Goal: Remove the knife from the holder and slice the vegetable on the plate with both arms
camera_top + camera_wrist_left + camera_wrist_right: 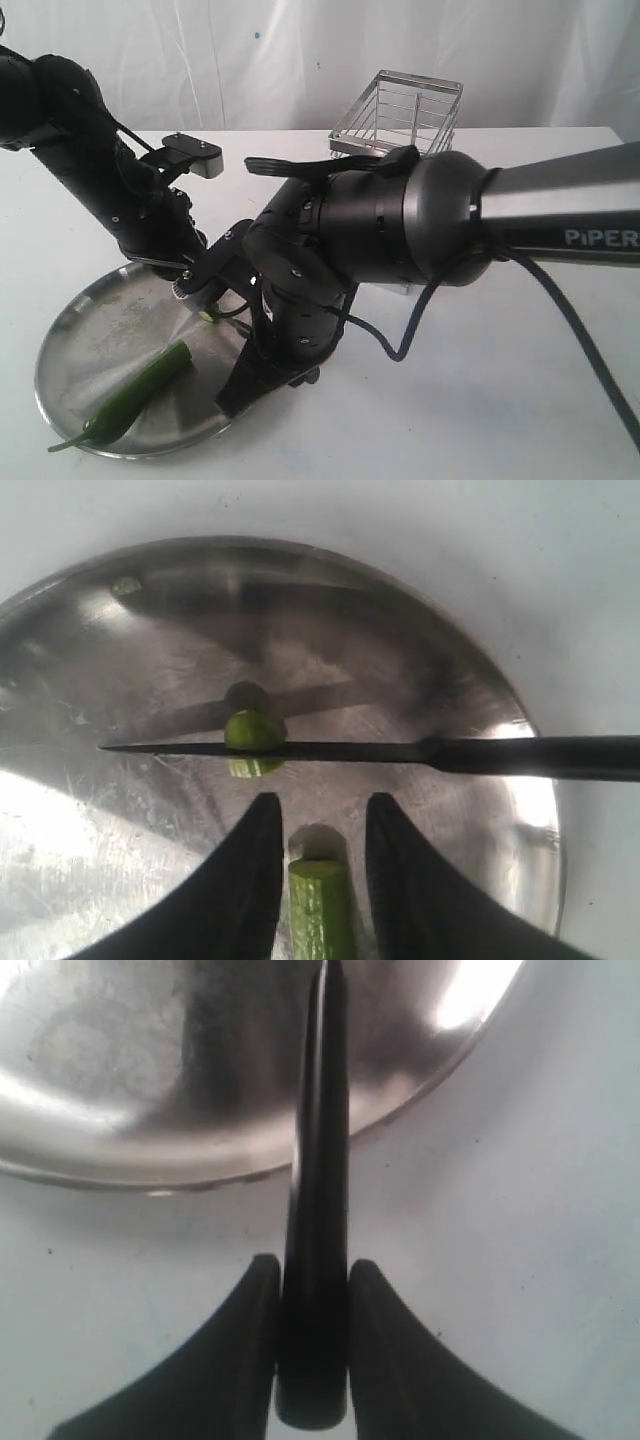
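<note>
Starting at the left, the plate (70,330) is sitting on the white worktop (520,400) with the vegetable (135,390) lying across it, stem toward the near rim. My left end effector (318,825) is hovering part open above the plate; its fingers are not yet down around the cut end of the vegetable, so I am not steadying it, as far as I can judge.

Just beyond them a small cut-off piece (252,742) is lying on the plate, and the knife (400,751) is crossing over it, so I am judging at least one slice made and most of the vegetable left to cut.

My right end effector (312,1295) is clenching the knife's black handle, blade reaching over the plate rim.

Further right, the holder (400,115) is standing behind my right arm (400,225), well apart. That bulky arm is blocking the exterior view of the cutting spot.
</note>
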{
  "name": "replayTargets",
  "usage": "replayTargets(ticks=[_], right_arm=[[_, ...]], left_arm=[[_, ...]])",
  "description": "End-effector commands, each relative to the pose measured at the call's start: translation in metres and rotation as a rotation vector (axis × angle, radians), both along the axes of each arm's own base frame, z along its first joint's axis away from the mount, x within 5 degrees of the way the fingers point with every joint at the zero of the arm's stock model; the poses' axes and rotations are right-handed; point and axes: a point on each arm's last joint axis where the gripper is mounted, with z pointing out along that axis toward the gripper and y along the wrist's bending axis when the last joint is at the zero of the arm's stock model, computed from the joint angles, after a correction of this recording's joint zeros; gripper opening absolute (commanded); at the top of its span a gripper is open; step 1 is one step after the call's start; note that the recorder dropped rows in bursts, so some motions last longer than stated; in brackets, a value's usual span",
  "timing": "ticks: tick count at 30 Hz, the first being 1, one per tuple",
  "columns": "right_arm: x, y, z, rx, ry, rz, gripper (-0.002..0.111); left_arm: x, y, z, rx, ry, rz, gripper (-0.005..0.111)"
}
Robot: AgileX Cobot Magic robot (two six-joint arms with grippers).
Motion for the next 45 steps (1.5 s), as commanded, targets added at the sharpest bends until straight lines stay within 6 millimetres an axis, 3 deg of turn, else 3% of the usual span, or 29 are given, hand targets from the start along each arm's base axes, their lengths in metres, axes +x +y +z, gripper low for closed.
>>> replayTargets(ticks=[1, 5, 11, 25, 37, 39, 45], right_arm=[[-0.001, -0.001, 0.001, -0.028, 0.017, 0.008, 0.000], [-0.001, -0.002, 0.001, -0.036, 0.021, 0.006, 0.000], [-0.001, -0.001, 0.001, -0.028, 0.019, 0.007, 0.000], [-0.001, -0.001, 0.001, -0.020, 0.015, 0.012, 0.000], [-0.001, -0.001, 0.001, -0.032, 0.016, 0.022, 0.000], [-0.001, -0.001, 0.001, -0.032, 0.016, 0.022, 0.000], [0.000, -0.002, 0.001, -0.031, 0.015, 0.020, 0.000]], left_arm=[[-0.004, 0.001, 0.003, 0.016, 0.012, 0.005, 0.034], [-0.011, 0.006, -0.012, 0.057, 0.025, -0.001, 0.036], [-0.018, 0.010, -0.031, 0.062, 0.010, 0.034, 0.047], [-0.013, 0.008, -0.055, 0.025, -0.020, 0.093, 0.047], [-0.004, 0.004, -0.043, -0.011, -0.038, 0.132, 0.047], [-0.004, 0.003, -0.043, -0.019, -0.032, 0.138, 0.044], [-0.004, 0.002, -0.043, -0.031, -0.028, 0.147, 0.007]])
